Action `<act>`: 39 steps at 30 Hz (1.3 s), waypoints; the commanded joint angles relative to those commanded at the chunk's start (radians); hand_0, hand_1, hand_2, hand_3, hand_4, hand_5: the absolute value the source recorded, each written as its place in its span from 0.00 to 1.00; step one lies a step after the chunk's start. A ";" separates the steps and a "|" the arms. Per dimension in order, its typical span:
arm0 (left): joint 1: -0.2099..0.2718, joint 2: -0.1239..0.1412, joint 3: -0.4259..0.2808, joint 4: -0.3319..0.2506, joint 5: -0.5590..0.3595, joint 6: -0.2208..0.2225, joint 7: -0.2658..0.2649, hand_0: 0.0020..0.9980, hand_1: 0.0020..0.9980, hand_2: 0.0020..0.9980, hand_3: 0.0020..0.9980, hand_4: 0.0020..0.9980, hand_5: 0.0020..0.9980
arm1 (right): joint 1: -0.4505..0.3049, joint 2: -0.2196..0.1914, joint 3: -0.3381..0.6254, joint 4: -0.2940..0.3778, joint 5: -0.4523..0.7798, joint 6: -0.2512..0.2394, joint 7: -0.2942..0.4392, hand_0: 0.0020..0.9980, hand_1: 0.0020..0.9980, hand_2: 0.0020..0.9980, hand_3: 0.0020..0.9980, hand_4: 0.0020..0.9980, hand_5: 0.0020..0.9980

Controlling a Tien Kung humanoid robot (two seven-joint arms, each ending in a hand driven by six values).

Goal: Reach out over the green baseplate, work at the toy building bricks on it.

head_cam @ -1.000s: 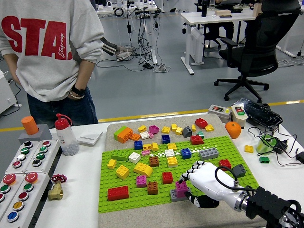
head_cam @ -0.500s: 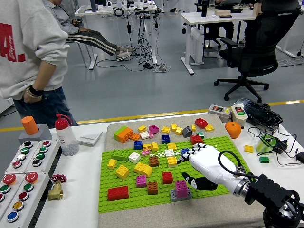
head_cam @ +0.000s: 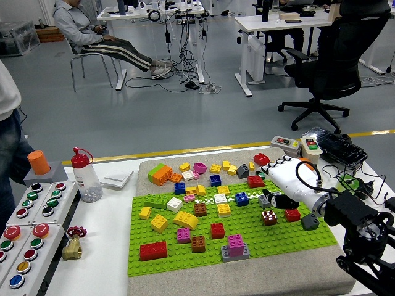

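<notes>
The right hand [head_cam: 285, 183] hangs over the right end of the green baseplate [head_cam: 185, 262], white fingers [head_cam: 279, 167] bent loosely toward the far edge. It grips nothing that I can see; the grey brick [head_cam: 266, 200] and brown brick [head_cam: 269, 217] sit just below it, apart from the fingertips, so I take the hand as released. The left hand is out of view.

The bricks are spread across the baseplate: a red brick [head_cam: 153, 250] near its left front corner, a pink-on-grey stack [head_cam: 236, 246] at the front middle, a yellow one [head_cam: 186, 219] toward the left, with more loose on the mat beyond the far edge.

These look like light, stiff plastic, smooth-sided and likely a bit slippery. Those pressed onto the studs will probably resist until pulled straight up. Best taken by pinching two opposite side walls, not the studded top.
</notes>
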 joint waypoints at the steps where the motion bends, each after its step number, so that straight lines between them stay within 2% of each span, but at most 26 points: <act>1: 0.000 0.000 0.000 0.000 0.000 0.000 0.000 0.66 0.61 0.62 0.44 0.36 1.00 | 0.002 -0.001 -0.001 -0.010 -0.002 0.007 0.001 0.88 0.79 0.80 0.82 0.59 0.32; 13: -0.001 -0.001 0.002 0.000 0.000 0.000 0.004 0.66 0.61 0.62 0.44 0.36 1.00 | 0.013 -0.022 -0.021 -0.082 -0.008 0.082 0.013 0.89 0.80 0.81 0.83 0.60 0.32; 24: 0.004 -0.004 0.004 -0.001 0.001 -0.001 0.007 0.66 0.62 0.62 0.44 0.36 1.00 | 0.009 -0.030 -0.050 -0.099 0.024 0.136 0.020 0.89 0.80 0.81 0.83 0.62 0.32; 25: 0.004 -0.004 0.004 -0.001 0.001 -0.001 0.007 0.66 0.62 0.62 0.44 0.36 1.00 | 0.008 -0.030 -0.051 -0.100 0.026 0.138 0.020 0.89 0.80 0.81 0.83 0.65 0.34; 28: 0.005 -0.004 0.004 -0.001 0.001 -0.001 0.008 0.66 0.62 0.62 0.44 0.36 1.00 | 0.004 -0.032 -0.050 -0.100 0.032 0.141 0.022 0.89 0.80 0.81 0.83 0.65 0.34; 32: 0.005 -0.004 0.005 -0.001 0.001 -0.001 0.008 0.66 0.62 0.62 0.44 0.36 1.00 | -0.007 -0.034 -0.038 -0.095 0.052 0.111 0.024 0.88 0.79 0.80 0.83 0.64 0.34; 36: 0.005 -0.003 0.007 0.000 -0.001 -0.002 0.007 0.66 0.62 0.62 0.44 0.36 1.00 | -0.034 -0.036 -0.008 -0.079 0.126 0.027 0.029 0.88 0.79 0.80 0.83 0.64 0.34; 37: 0.005 -0.003 0.007 0.000 -0.001 -0.002 0.007 0.66 0.62 0.62 0.44 0.36 1.00 | -0.043 -0.036 0.002 -0.072 0.151 0.004 0.034 0.85 0.79 0.81 0.83 0.60 0.37; 39: 0.005 -0.003 0.008 0.000 -0.002 -0.002 0.006 0.66 0.62 0.62 0.44 0.36 1.00 | -0.059 -0.034 0.021 -0.057 0.209 -0.042 0.045 0.85 0.79 0.81 0.83 0.60 0.37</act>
